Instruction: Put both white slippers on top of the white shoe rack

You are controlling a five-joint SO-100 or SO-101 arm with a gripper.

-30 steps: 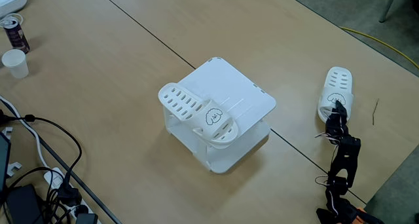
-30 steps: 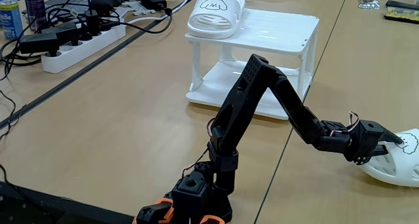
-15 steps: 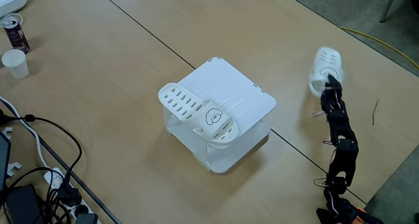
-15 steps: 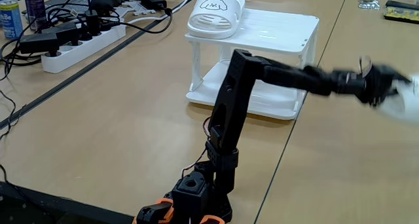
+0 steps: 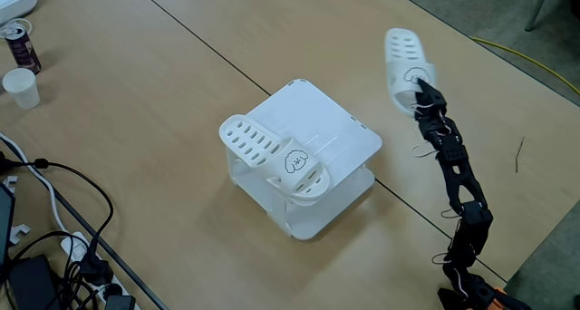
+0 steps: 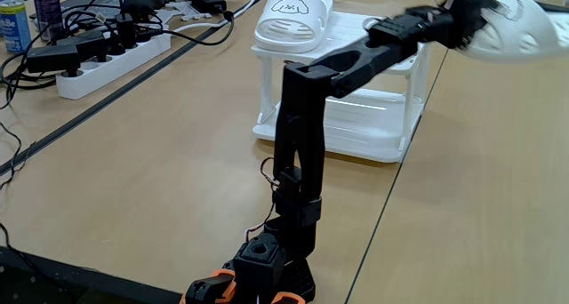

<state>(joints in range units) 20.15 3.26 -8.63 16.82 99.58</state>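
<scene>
- Pale wood table [image 5: 181, 92] with a dark seam across it, and clutter at one end: cables, a power strip [image 6: 107, 60], a paper cup [image 5: 20, 86] and a can [image 5: 18, 43].
- One slipper [image 5: 276, 156] already lies on the rack [image 5: 340, 133] — along one edge of the top panel, toe end slightly past the rim in a fixed view. That half of the task looks done.
- The second slipper [image 5: 405, 65] is in the air, clear of the table, held by the gripper [image 5: 422, 94] at its strap end. The fingers are closed on it, as far as the blur in a fixed view [image 6: 511, 24] allows.
- It hangs beside the rack, about level with the top or higher, but not over it yet.
- Left to do — swing it over the bare part of the top panel, lower it, let go.
- The free half of the panel looks wide enough for it.
</scene>
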